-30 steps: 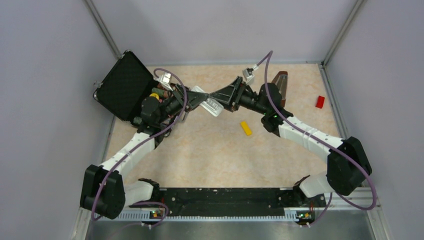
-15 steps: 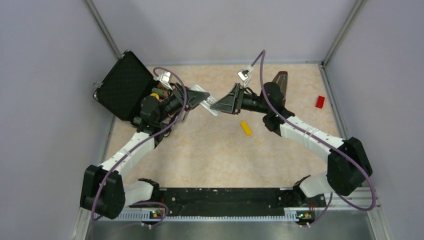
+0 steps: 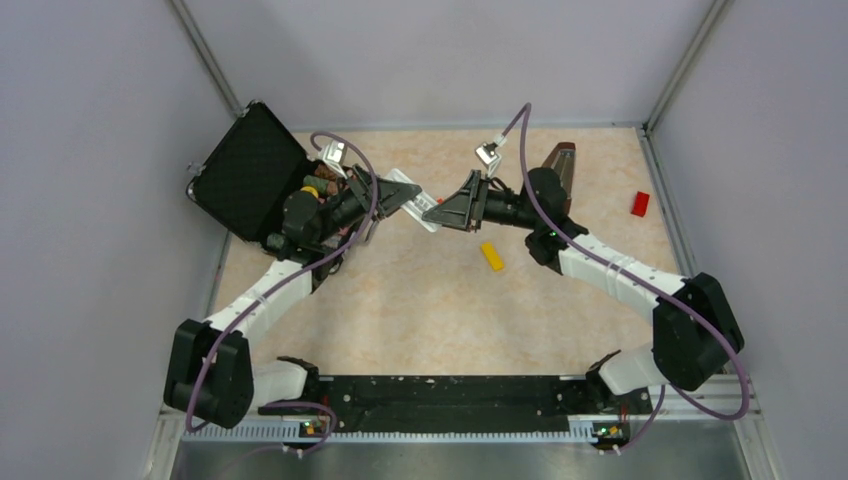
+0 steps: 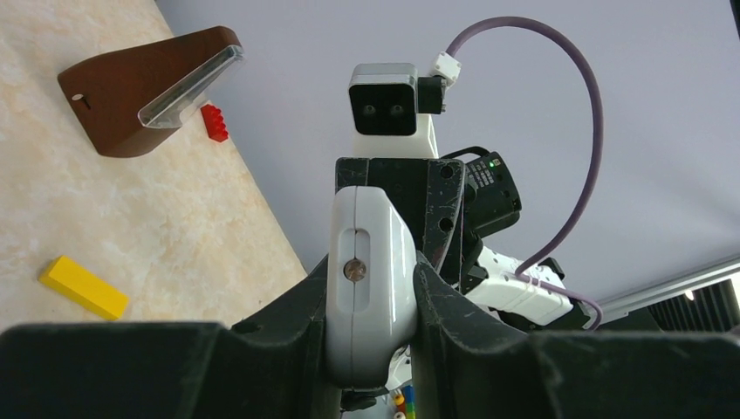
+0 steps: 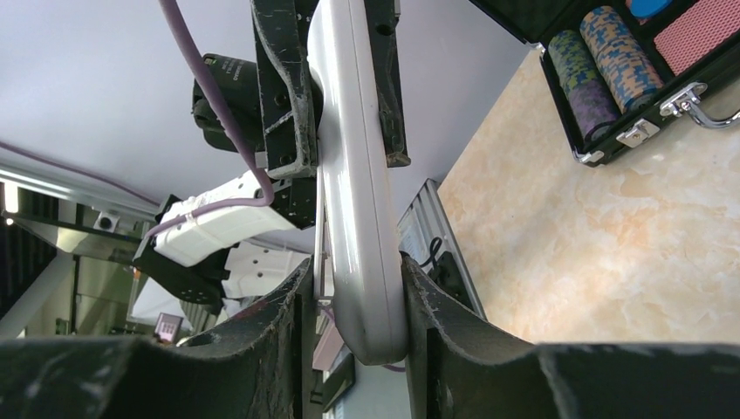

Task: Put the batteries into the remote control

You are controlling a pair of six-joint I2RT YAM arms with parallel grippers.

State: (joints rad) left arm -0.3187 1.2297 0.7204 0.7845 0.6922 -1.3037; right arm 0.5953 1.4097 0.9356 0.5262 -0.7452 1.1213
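Top external: left hand (image 3: 405,193), right hand (image 3: 447,208) grip remote control (image 3: 426,216) above grey-walled beige table (image 3: 420,300).

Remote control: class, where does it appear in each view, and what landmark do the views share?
Top external: remote control, upper centre, bridging left gripper and right gripper.
Left wrist: bottom centre, end-on between the left gripper's fingers.
Right wrist: centre, edge-on, upright between the right gripper's fingers.
Shared landmark: the marbled beige tabletop.

remote control (image 4: 366,288): glossy white plastic | table (image 3: 430,310): matt, marbled
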